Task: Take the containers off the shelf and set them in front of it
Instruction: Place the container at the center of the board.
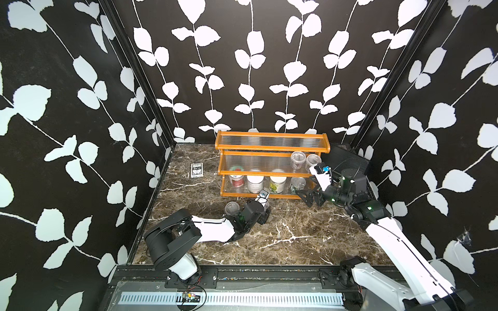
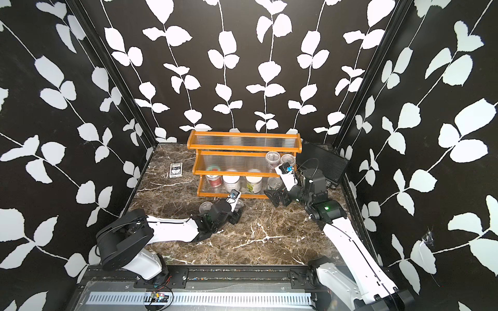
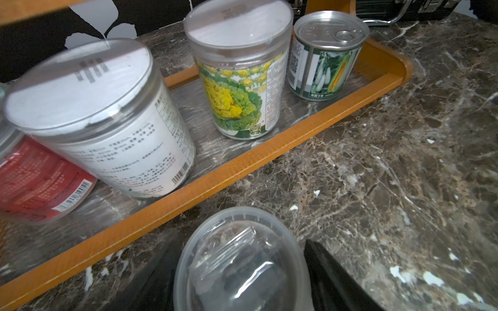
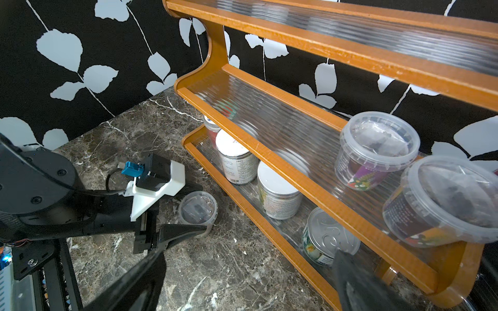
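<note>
1. The left claw (image 3: 239, 285) straddles a cup (image 4: 198, 208) standing on the table (image 1: 283, 237), just near of the shelf (image 1: 269, 147). I cannot tell whether its fingers press the cup or have let go.
2. This looks like the set-down. To do it well, spread the fingers until both clear the lid rim. Then draw back level toward the near edge, so nothing tips the cup. A second cup (image 1: 232, 208) stands just left of that wrist and should not be brushed.
3. The right claw (image 1: 310, 198) is wide and empty, low at the right end of the bottom tier, near the tin (image 3: 326, 53). The middle tier overhangs, so it should probably come in from the front, straddle the tin and not nudge the cabbage jar (image 3: 239, 80) on the tin's left.
4. On the shelf are the tin, the cabbage jar, a white jar (image 3: 107, 121) and a red jar (image 3: 35, 183), all on the bottom tier. The shelf cups (image 4: 377, 150) sit at the right of the middle tier.
5. Writing:
   - The box (image 1: 196, 171) left of the shelf reads "BCG".
   - The tin shows corn above Chinese print.
   - The white and red jars carry barcodes and small Chinese text that is too fine to read.
</note>
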Robot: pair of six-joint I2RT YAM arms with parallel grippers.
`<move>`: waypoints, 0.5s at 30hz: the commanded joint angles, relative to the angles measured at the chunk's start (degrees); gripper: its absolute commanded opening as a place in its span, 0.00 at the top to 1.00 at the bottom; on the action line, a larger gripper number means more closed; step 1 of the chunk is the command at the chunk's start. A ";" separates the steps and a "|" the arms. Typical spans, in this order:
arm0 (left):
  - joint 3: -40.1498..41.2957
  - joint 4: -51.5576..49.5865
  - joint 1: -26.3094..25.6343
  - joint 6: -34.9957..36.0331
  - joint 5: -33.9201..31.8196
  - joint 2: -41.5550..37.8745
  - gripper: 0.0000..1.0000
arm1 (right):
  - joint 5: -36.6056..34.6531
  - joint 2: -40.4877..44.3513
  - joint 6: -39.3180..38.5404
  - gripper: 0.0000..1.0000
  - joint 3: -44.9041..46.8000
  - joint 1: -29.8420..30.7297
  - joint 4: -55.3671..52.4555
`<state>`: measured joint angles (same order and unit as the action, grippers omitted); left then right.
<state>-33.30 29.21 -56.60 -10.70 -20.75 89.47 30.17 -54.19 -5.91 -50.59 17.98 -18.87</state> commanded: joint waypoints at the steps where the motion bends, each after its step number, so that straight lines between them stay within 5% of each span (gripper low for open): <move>1: 1.07 1.87 -0.27 -1.43 -0.49 -0.61 0.28 | -0.82 0.54 -1.21 0.00 -0.13 -0.14 -0.54; 15: 0.78 -7.60 -0.27 0.57 0.48 -4.89 0.16 | -1.26 -0.34 -1.92 0.00 -0.37 -0.20 -0.16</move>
<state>-33.15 24.86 -56.60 -10.85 -20.32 87.57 29.15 -54.33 -7.31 -50.59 17.98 -20.27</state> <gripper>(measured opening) 0.836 0.997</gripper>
